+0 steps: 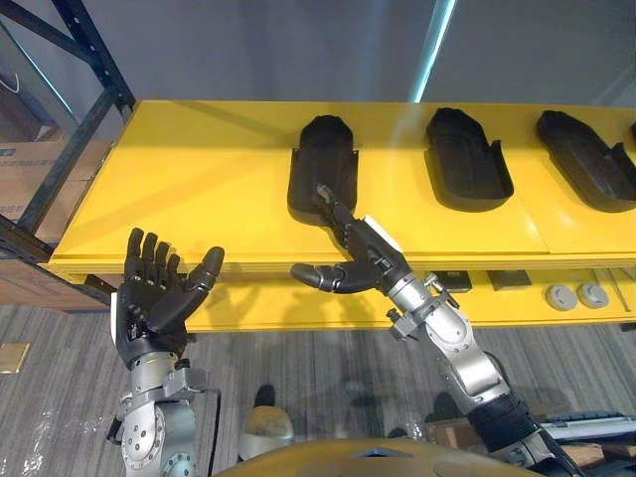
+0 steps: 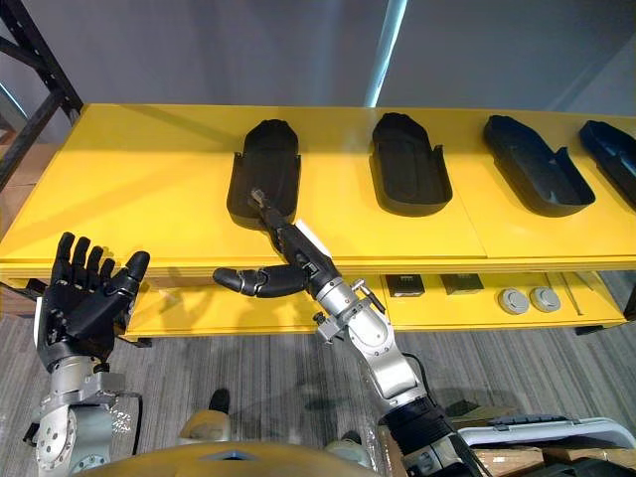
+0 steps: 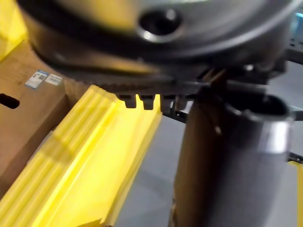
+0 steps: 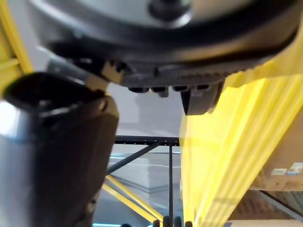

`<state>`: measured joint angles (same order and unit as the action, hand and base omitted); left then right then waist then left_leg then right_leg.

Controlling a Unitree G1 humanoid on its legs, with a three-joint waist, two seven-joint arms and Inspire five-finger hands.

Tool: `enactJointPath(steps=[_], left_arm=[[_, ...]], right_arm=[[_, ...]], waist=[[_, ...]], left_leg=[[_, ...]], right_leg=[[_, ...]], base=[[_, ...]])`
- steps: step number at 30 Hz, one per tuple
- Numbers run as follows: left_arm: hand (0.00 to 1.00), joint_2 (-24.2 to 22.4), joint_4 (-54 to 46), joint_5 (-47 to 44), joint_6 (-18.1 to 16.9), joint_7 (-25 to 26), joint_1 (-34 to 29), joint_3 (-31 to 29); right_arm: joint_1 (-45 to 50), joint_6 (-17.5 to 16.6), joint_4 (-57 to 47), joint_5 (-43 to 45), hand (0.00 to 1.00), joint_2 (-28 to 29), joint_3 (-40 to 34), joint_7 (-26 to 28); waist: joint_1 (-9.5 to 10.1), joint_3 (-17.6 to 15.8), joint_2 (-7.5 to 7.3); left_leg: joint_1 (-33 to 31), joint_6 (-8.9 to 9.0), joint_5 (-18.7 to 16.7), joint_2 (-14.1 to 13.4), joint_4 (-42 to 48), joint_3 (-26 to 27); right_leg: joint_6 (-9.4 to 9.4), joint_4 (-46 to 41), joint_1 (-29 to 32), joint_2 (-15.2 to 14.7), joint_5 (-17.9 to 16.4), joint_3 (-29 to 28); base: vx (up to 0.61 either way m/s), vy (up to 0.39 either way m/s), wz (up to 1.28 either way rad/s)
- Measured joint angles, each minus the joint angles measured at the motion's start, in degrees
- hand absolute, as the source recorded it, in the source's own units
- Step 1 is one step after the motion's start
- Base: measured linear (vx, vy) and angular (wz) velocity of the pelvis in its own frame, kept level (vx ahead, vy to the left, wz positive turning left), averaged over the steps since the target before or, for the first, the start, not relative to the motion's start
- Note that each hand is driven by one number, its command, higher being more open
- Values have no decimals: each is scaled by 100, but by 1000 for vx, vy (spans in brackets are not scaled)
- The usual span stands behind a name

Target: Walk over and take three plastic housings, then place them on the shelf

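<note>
Four black housings in a row on the yellow shelf (image 2: 149, 189): left housing (image 2: 263, 169), second housing (image 2: 407, 164), third housing (image 2: 534, 164), and fourth housing (image 2: 611, 149) cut off at the right edge. The right hand (image 1: 366, 248) reaches in with its fingers straight and together over the left housing's near end, thumb out to the left. I cannot tell if they touch. The left hand (image 1: 149, 293) is up by the shelf's near left edge, fingers spread, holding nothing. Underneath sit two grey discs (image 1: 561, 295) (image 1: 593, 294) and two dark boxes (image 1: 457, 280) (image 1: 509, 279). The cardboard box (image 3: 28, 109) carries two white labels (image 3: 45, 78), unreadable. A black rack frame (image 1: 79, 129) stands far left.
</note>
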<state>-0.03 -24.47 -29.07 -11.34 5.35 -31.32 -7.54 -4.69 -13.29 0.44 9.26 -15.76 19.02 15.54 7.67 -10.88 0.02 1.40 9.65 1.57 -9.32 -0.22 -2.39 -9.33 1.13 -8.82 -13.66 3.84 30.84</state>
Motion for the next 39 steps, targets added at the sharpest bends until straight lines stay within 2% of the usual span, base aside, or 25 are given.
enactJointPath(steps=[13,35,38,39], left_arm=[[100,-1,0,-9,-117,-59,-29,79],[100,-5,0,-4,-141,-226,-22,114],[100,-5,0,228,-381,-134,-18,94],[100,1,-50,324,-516,-45,-3,88]], right_arm=[[-403,-305,630,-3,100,83,-56,-340],[-800,-476,1058,33,100,263,-178,-406],[-598,-436,761,345,100,256,-171,-167],[-291,-416,297,538,100,252,-180,-52]], waist=[[8,-78,125],[6,-218,137],[15,-218,128],[5,-213,117]], left_leg=[[-17,-6,24,15,-2,-44],[17,-7,31,14,-12,-37],[110,-1,25,-5,-58,85],[190,6,19,-16,-105,182]], right_leg=[[-1,-17,3,-10,-4,26],[-4,-10,-14,-8,-1,15],[-7,-4,1,-2,4,-104],[-8,0,1,-1,5,-183]], base=[[-4,1,1],[0,0,0],[0,2,-19],[1,12,-31]])
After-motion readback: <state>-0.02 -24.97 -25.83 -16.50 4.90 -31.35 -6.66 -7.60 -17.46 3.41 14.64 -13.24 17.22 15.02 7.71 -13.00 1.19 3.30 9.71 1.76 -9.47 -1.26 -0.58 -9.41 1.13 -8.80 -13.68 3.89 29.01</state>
